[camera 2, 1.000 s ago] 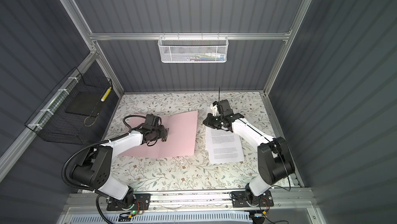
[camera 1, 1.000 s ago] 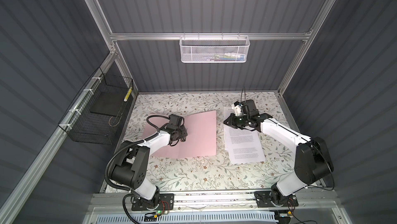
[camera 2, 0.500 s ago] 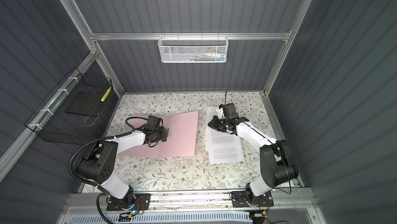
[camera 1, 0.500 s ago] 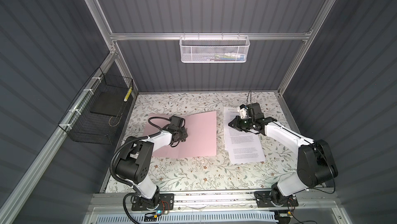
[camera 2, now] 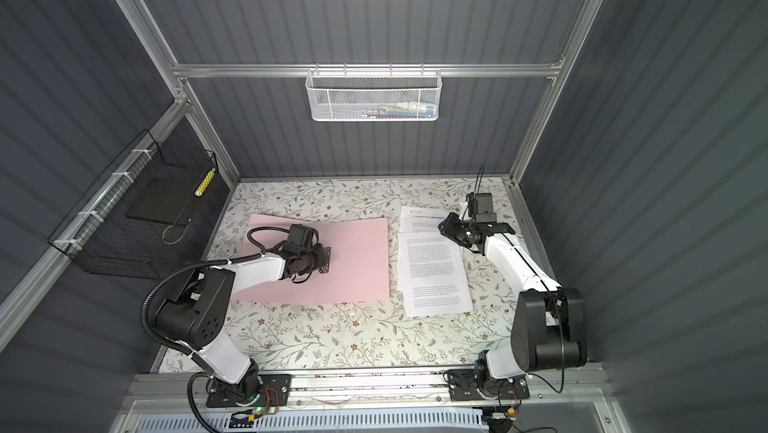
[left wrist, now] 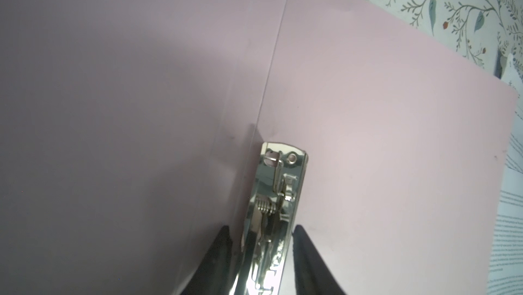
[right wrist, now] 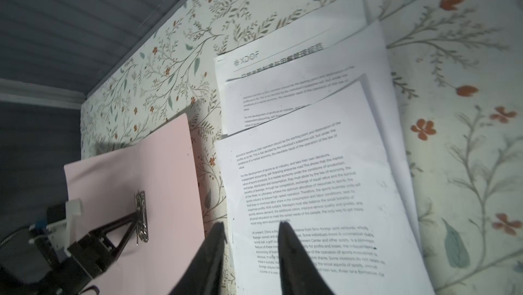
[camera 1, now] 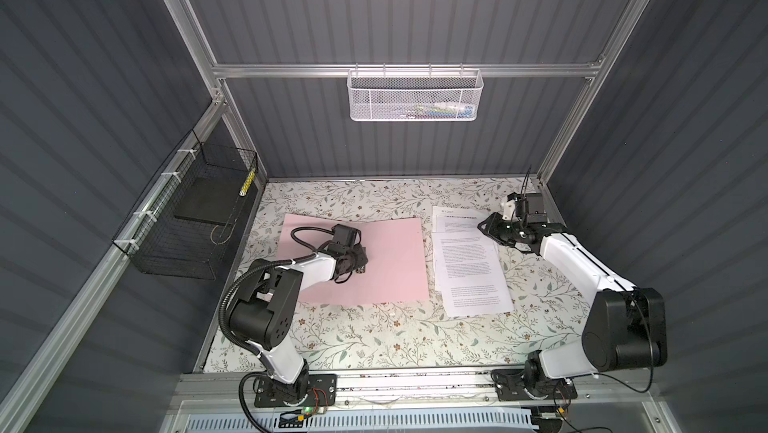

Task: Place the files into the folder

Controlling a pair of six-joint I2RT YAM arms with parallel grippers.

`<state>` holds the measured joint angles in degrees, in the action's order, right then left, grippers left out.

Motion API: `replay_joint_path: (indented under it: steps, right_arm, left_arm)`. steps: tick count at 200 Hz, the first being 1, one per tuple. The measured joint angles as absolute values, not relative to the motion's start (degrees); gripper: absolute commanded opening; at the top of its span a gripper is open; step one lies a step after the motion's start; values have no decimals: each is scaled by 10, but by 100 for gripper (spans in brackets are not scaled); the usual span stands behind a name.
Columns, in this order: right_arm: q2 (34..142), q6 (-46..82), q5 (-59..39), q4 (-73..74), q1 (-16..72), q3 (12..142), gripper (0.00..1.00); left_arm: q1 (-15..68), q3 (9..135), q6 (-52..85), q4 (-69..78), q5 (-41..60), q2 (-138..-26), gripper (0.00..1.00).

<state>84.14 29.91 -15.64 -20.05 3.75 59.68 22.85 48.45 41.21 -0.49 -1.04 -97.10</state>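
The pale pink folder [camera 1: 395, 260] [camera 2: 357, 260] lies open and flat on the left half of the table. My left gripper [camera 1: 360, 262] [camera 2: 326, 262] [left wrist: 261, 231] sits on its spine. Its two fingers press the sides of the shiny metal clip [left wrist: 278, 183] [right wrist: 140, 214]. The files [camera 1: 469, 269] [camera 2: 432, 269] [right wrist: 311, 172] are several fanned white sheets to the right of the folder, with the logo sheet lowest. My right gripper [camera 1: 482, 226] [camera 2: 442, 227] [right wrist: 250, 227] hovers open over the sheets' right edge, holding nothing.
A black wire basket [camera 1: 195, 219] hangs on the left wall with a black slab [camera 1: 203, 202] inside. High on the back wall hangs a white mesh basket [camera 1: 415, 94]. The floral table cover [camera 1: 374, 335] runs to the front rail.
My right gripper has moved a little to the right along the far end of the sheets and its jaws have opened. My left gripper has narrowed around the clip.
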Motion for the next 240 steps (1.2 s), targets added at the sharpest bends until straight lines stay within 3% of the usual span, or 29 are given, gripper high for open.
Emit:
replay_joint_path:
  steps: [23,74,156,240]
  right_arm:
    - [840,289,-123,-228,18,589,48]
    - [810,279,-60,-254,-4,493,46]
    - [833,278,-65,-236,-29,450,43]
    - [873,278,-131,-225,-36,448,42]
  left_arm:
    - [232,501,411,-22,-4,-970,48]
    - [258,578,410,-42,11,-959,50]
    - [332,636,418,-7,42,-1046,50]
    - [376,691,418,30,77,-1117,50]
